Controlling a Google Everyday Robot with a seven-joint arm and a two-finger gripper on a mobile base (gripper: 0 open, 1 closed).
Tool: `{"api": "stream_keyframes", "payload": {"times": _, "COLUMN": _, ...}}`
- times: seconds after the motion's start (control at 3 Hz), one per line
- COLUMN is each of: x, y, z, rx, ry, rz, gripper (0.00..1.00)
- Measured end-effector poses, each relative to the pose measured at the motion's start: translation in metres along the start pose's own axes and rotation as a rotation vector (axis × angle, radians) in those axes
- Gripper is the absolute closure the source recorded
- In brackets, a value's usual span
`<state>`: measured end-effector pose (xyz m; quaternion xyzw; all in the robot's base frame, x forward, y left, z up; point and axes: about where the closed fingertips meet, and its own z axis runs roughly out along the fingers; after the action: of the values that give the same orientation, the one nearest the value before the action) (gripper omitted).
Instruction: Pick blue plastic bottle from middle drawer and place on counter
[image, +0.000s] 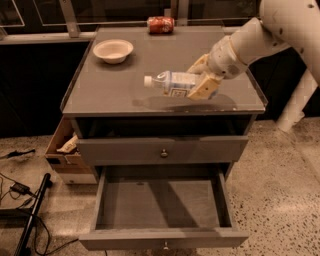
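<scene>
Carrying step going on: the gripper (199, 79) is clamping the blue plastic bottle (169, 81) by its base end, one tan finger (198, 64) sitting above the bottle and the other below, so it is grasping, not released. The bottle is lying roughly level in the grip, white cap pointing away from the wrist, out toward the white bowl (113, 50) side. Gripper and bottle are hovering over the counter (115, 92), apart from the surface judging by the shadow lying just beneath them. Well below the gripper the middle drawer (160, 239) is standing pulled open and the bottle is out of it, so the pick part is looking done and the place part is in hand. Between the gripper and that open one, the upper drawer (162, 149) is sitting shut. Beyond the gripper the red soda can (160, 24) is lying at the far edge of the counter, well apart from the bottle; the bowl is also well apart, off past the cap end. Next move, as I am judging it: lowering straight down until the bottle's side is resting on the bare counter under the gripper, then letting the fingers part and lifting away. The bottle is round and on its side, so it is likely rolling if dropped from height; a low, gentle release is what this is calling for.
</scene>
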<state>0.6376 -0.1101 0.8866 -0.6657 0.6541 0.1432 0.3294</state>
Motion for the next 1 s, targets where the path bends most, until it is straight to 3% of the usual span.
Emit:
{"api": "stream_keyframes", "payload": {"times": 0.67, "x": 0.01, "y": -0.047, "z": 0.039, "rx": 0.071, "ry": 0.041, "rz": -0.028, "gripper": 1.0}}
{"api": "stream_keyframes", "payload": {"times": 1.0, "x": 0.016, "y": -0.054, "z": 0.046, "rx": 0.081, "ry": 0.059, "rz": -0.028, "gripper": 1.0}}
